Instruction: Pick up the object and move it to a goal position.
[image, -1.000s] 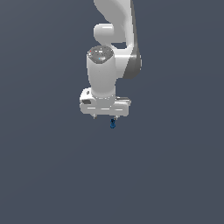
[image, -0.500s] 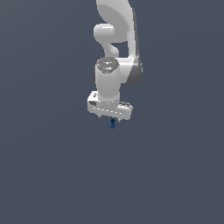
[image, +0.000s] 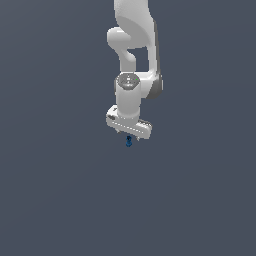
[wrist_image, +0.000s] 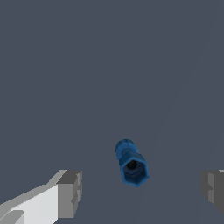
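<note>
Jaws spread wide in the wrist view, gripper (wrist_image: 142, 188) gripping nothing; grey pads (wrist_image: 70, 192) sit well apart on either side of the object (wrist_image: 131, 162), none touching it. Object is dark blue, elongated, knobbly, with a hex end facing the camera. Exterior view: white arm (image: 135, 45) hangs down, gripper (image: 129, 136) just above the tiny object (image: 129, 142). Plain grey background; can't tell whether it rests on a surface.
</note>
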